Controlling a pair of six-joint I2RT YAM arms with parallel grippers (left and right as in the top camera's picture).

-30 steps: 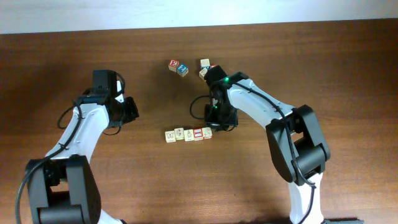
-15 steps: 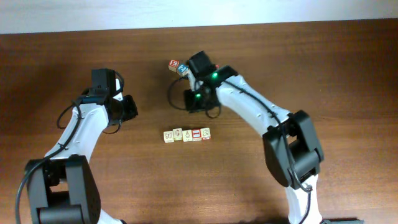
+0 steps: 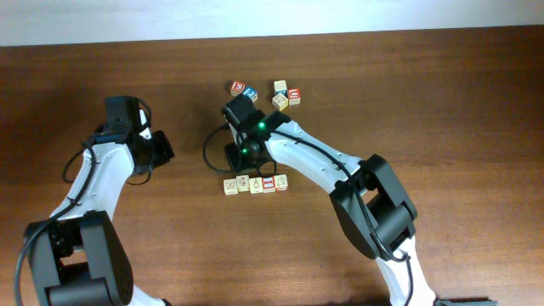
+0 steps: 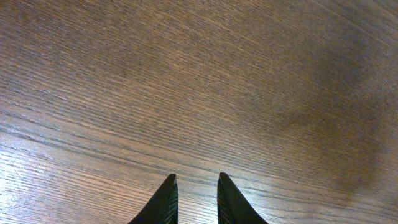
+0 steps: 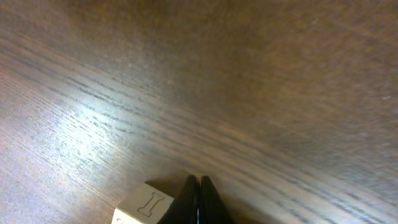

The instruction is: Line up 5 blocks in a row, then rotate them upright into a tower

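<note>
Five pale-wood blocks lie in a tight row (image 3: 256, 184) at the table's middle; one of them shows a red frame (image 3: 269, 183). My right gripper (image 3: 235, 167) hangs just behind the row's left end. In the right wrist view it (image 5: 199, 181) is shut with nothing between its fingers, and a pale block with an "I" on it (image 5: 144, 206) sits right beside the left finger. My left gripper (image 3: 163, 146) stays far to the left over bare wood. In the left wrist view it (image 4: 196, 177) stands slightly open and empty.
Several loose cubes lie behind the row: two red-faced ones (image 3: 237, 87), a blue-faced one (image 3: 251, 93) and two pale ones around (image 3: 280, 87). The table's far edge (image 3: 272, 36) runs along the top.
My right arm swung left and forward, from the row's right end to the row's left end, and its jaws came shut. The left arm drew back a little to the left.
</note>
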